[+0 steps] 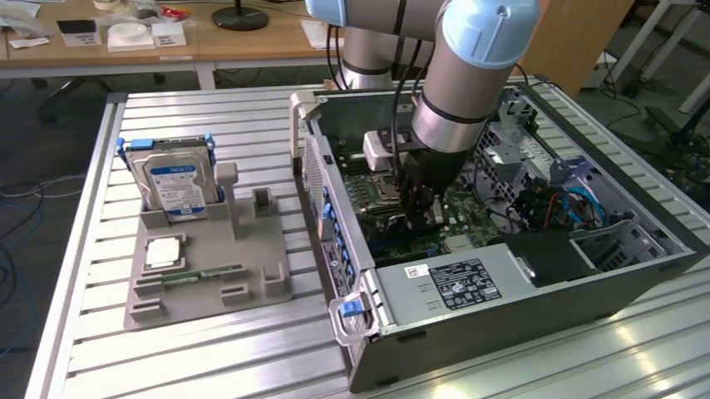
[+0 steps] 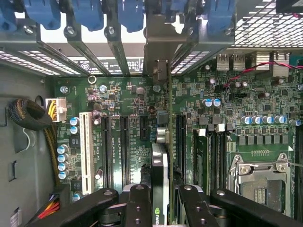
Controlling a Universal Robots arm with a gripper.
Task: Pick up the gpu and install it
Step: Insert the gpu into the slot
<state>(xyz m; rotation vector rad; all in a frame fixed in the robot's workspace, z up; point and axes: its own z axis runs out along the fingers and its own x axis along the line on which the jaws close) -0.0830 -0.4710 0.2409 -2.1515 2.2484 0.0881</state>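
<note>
The gpu [image 2: 160, 165] is seen edge-on in the wrist view, a thin dark card with a green logo near my fingers. My gripper [image 2: 163, 190] is shut on it, one finger on each side. The card stands upright over the green motherboard [image 2: 128, 99], between the black expansion slots [image 2: 124, 146]. Its silver end bracket [image 2: 158, 52] reaches the case's rear slot openings. I cannot tell whether its lower edge sits in a slot. In the exterior view my gripper [image 1: 420, 212] is low inside the open computer case [image 1: 500, 332], close to the board.
A grey holder [image 1: 255, 283] on the exterior view's left carries a silver hard drive with a blue label [image 1: 178, 187] and a green memory stick [image 1: 205, 274]. Around the card are a white slot [image 2: 86, 151], the processor socket [image 2: 260, 179], a cable bundle [image 2: 28, 116] and the power supply [image 1: 455, 283].
</note>
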